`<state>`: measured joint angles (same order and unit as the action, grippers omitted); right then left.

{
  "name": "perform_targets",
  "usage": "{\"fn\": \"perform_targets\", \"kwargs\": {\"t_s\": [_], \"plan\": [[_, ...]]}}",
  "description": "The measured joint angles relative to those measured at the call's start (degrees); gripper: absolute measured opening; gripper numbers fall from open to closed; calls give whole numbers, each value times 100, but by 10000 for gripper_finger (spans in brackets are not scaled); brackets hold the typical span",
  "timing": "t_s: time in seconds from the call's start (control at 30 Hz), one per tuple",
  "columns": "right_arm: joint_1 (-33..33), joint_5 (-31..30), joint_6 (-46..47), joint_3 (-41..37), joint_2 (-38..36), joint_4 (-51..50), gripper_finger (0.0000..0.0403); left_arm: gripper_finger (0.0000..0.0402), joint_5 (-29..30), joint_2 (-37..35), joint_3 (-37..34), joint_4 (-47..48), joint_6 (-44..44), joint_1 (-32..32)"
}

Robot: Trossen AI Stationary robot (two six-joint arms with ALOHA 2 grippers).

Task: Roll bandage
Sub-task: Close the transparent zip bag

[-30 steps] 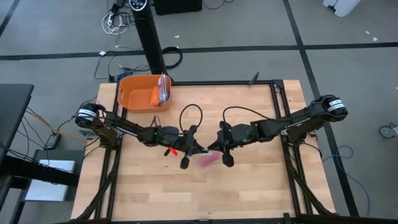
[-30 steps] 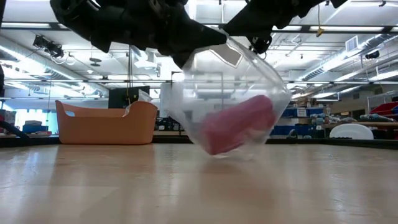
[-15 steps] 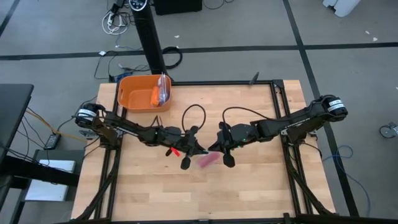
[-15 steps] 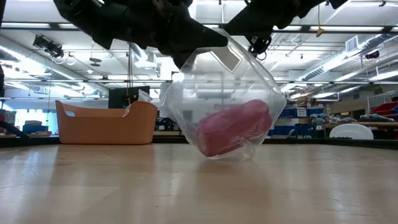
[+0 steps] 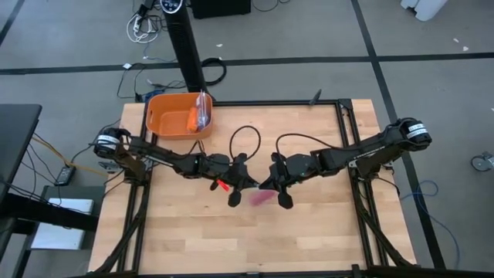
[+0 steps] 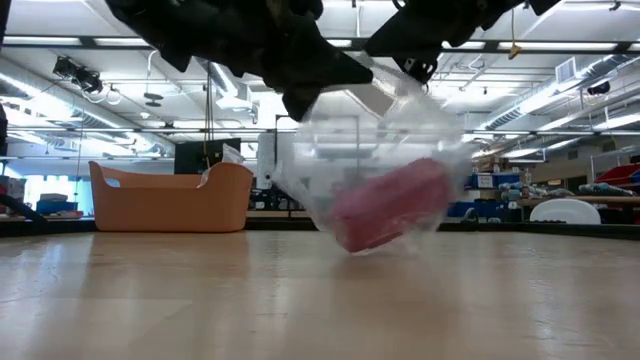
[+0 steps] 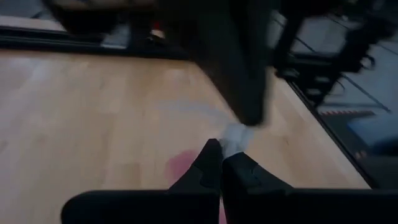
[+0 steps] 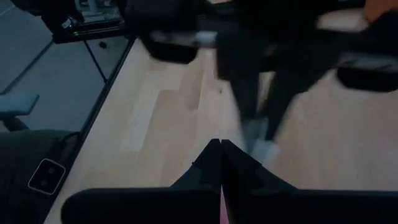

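Wooden table [image 5: 309, 232], black frame, grey floor around. Orange tub [image 5: 171, 117] at far left corner, well apart from work area. Near table centre: clear bag [image 6: 365, 165] hanging between both grippers, held just above the surface. Bandage [image 6: 390, 203]: compact pink roll, inside bag, at its bottom. Left gripper [image 5: 238, 188]: fingers pinched shut on bag's top edge, left side. Right gripper [image 5: 275, 187]: fingers likewise pressed together on bag's top edge, right side. Grippers facing each other, close together, bag between and below.
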<state>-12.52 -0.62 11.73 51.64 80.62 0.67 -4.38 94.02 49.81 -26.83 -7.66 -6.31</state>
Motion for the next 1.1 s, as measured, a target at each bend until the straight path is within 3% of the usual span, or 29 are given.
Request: {"fn": "perform_targets", "kwargs": {"t_s": [0.33, 0.53, 0.83, 0.97, 1.1], "plan": [[-102, -457, -27, 270, 8, -563, 3, 1, 92, -7, 26, 34, -463, 72], [-171, -1154, -29, 657, -173, -1333, 45, 1, 88, -7, 19, 104, -306, 17], [95, -188, 174, 654, -70, -1369, 122, 1, -33, -7, 13, -135, -151, -46], [144, 130, 172, 656, -9, -1170, 125, 1, -42, -7, 13, -153, -154, -46], [147, 216, 173, 656, -9, -1147, 96, 1, -55, -4, 13, -195, -155, -48]]}}
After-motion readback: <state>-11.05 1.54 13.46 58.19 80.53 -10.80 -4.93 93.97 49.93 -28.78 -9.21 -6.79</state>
